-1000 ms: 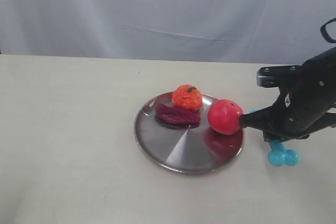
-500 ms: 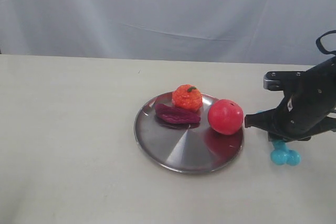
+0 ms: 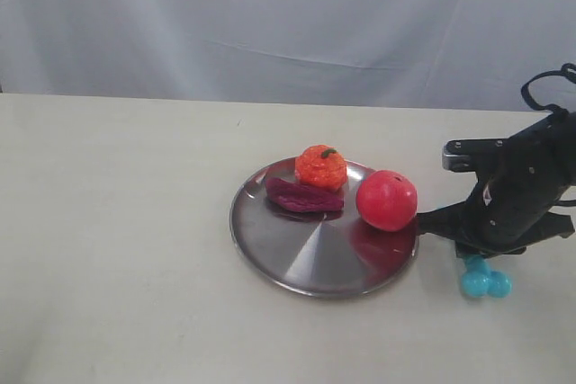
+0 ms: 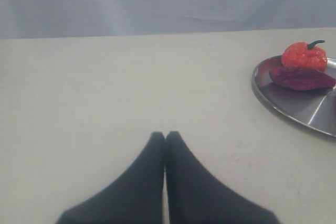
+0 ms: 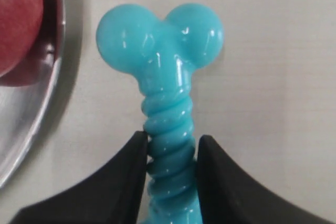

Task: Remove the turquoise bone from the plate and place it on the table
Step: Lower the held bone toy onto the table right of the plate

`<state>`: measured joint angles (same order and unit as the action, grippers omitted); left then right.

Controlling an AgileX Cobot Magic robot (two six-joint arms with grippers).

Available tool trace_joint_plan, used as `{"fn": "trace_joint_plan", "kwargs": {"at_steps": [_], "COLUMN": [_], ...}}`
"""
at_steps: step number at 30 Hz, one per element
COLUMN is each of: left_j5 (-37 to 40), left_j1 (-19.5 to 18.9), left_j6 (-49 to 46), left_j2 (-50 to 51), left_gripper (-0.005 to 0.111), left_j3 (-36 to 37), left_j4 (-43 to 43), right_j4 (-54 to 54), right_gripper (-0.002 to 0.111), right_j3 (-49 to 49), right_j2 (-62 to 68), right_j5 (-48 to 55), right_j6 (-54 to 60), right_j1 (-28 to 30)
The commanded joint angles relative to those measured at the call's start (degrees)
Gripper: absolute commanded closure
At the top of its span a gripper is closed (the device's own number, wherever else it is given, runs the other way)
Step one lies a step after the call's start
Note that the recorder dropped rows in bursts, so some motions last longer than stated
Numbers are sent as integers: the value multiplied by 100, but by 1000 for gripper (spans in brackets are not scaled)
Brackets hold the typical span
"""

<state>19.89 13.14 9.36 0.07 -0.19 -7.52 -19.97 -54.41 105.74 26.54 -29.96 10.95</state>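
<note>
The turquoise bone (image 3: pixel 486 283) is held roughly level just off the right edge of the silver plate (image 3: pixel 297 263), low over the cream table (image 3: pixel 117 222). My right gripper (image 3: pixel 472 254) is shut on it. In the right wrist view its black fingers (image 5: pixel 128 166) press both sides of the bone's ribbed shaft (image 5: pixel 170 156), and the plate's rim (image 5: pixel 47 103) lies beside it. I cannot tell whether the bone touches the tabletop. My left gripper (image 4: pixel 165 136) is shut with nothing in it, over bare table; it does not show in the exterior view.
On the plate sit a red apple (image 3: pixel 386 200) at the right rim, an orange pumpkin-like toy (image 3: pixel 320 166) and a purple sweet potato (image 3: pixel 302 195). A white cloth backdrop (image 3: pixel 270 15) closes off the far side of the table.
My right gripper has come down with the bone, so it sits lower and closer to the tabletop. The things on the plate have not moved.
</note>
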Motion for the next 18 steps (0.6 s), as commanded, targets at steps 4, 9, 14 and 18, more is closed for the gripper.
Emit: {"fn": "trace_joint_plan", "kwargs": {"at_steps": [4, 9, 14, 18], "left_j5": [-4, -4, -4, -4], "left_j1": [13, 13, 13, 13], "left_j6": [14, 14, 14, 4], "left_j2": [-7, -7, -7, -7], "left_gripper": [107, 107, 107, 107], "left_j3": [19, 19, 19, 19], "left_j4": [-2, -2, -2, -2], "right_j4": [-98, -98, -98, -68], "right_gripper": [109, 109, 109, 109], "right_j3": [-13, -13, -13, -13], "right_j2": [-4, -4, 9, 40], "right_j5": [-20, 89, 138, 138], "right_j6": [3, 22, 18, 18], "right_j1": [40, 40, 40, 28]}}
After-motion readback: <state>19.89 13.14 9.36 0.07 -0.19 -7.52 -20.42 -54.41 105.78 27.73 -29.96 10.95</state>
